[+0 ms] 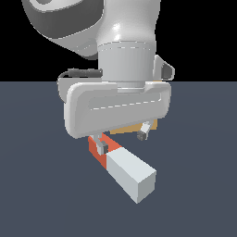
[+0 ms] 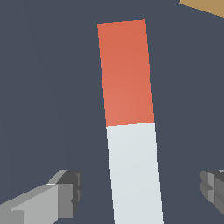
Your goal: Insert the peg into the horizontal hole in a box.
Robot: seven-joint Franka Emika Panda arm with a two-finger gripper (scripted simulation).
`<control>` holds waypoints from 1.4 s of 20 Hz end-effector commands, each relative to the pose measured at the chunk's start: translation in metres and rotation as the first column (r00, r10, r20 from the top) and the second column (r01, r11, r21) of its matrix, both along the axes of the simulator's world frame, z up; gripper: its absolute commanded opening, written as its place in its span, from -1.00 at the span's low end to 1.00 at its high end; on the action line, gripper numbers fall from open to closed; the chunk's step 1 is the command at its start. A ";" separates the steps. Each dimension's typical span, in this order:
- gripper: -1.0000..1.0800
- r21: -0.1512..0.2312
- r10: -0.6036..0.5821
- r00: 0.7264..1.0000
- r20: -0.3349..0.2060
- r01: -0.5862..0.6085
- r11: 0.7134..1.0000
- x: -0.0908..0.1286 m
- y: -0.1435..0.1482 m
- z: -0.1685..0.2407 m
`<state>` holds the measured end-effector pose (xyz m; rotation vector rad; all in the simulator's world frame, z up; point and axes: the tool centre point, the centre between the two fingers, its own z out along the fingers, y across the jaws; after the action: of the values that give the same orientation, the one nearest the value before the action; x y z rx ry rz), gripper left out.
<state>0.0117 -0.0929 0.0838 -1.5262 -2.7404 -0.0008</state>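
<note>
Wrist view: pincer [image 2: 138,192] spread wide, fingers [image 2: 61,194] either side of the peg [image 2: 131,127], not touching. Peg flat on the open floor. Box [image 2: 205,6] just beyond the red end, mostly hidden.

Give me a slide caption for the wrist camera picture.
Open fingers straddle the pale end of the red-and-white peg lying on the floor, with a corner of the tan box beyond.
</note>
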 end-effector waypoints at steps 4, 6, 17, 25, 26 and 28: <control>0.92 -0.002 0.065 0.998 0.003 -0.065 0.998 0.006 -0.009 -0.008; 0.92 -0.002 0.079 0.997 0.004 -0.079 0.997 0.008 -0.011 -0.010; 0.92 -0.003 0.088 0.996 0.004 -0.088 0.996 0.009 -0.012 -0.012; 0.92 -0.003 0.087 0.996 0.004 -0.087 0.996 0.008 -0.012 -0.042; 0.92 -0.003 0.087 0.996 0.004 -0.087 0.996 0.008 -0.012 -0.047; 0.92 -0.003 0.087 0.996 0.004 -0.087 0.996 0.008 -0.012 -0.055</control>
<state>0.0194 -0.1045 0.0350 -1.4070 -2.8081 0.0005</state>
